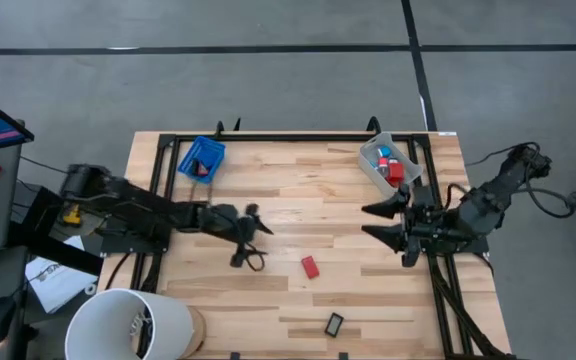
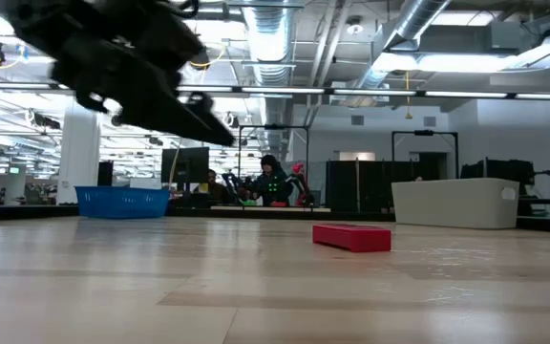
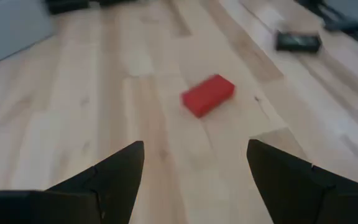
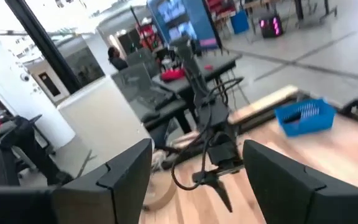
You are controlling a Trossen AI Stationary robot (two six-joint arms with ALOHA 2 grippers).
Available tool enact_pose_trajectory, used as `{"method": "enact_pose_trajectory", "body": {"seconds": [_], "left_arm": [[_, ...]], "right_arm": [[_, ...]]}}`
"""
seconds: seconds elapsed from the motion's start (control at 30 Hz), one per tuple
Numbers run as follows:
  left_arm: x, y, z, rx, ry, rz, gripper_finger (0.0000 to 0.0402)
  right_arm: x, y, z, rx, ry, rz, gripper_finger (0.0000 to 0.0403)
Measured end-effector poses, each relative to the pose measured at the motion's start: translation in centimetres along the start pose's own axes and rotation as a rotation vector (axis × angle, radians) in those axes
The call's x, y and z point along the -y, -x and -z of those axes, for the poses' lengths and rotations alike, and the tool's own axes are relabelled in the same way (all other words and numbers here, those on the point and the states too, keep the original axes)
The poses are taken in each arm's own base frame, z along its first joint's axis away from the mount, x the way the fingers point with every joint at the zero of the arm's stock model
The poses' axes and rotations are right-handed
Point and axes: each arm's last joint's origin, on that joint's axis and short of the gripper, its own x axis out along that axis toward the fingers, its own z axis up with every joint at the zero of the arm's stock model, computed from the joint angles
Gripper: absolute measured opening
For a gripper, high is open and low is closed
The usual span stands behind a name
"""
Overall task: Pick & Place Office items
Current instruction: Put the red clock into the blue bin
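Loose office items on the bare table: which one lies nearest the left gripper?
The red block, just beyond the open left gripper. The black rectangle lies farther off, near the table's front edge.

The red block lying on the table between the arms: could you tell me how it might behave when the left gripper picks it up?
The red block looks like a rigid, flat-sided brick, so it should sit still rather than roll. It lies low and flat, so tipping seems unlikely. Being small beside the open left gripper, it is probably light, and a glancing finger could skid it across the smooth table.

The high camera looks straight down on the whole table (image 1: 268,200). The low one sits at tabletop level, facing the room. Both share the red block (image 1: 310,267) with the left wrist camera.
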Motion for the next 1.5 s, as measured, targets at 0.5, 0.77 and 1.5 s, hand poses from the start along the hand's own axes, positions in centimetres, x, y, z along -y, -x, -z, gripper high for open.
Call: {"method": "enact_pose_trajectory", "body": {"seconds": [0.5,0.77,1.5], "left_arm": [[-3.0,-11.9,-2.6,-0.093,-0.063,0.187,0.0349],[-2.8,-12.8,-2.1,-0.085,-0.134,0.303,0.0349],[-2.8,-14.9,-0.9,-0.103,-0.179,0.325,0.0349]], "right_arm": [[-0.3,-0.3,0.5,-0.015,-0.084,0.006,0.0245],[-0.3,-0.3,0.5,-0.014,-0.096,0.007,0.0245],[-0.2,-0.4,0.3,-0.003,-0.119,0.013,0.0245]]}}
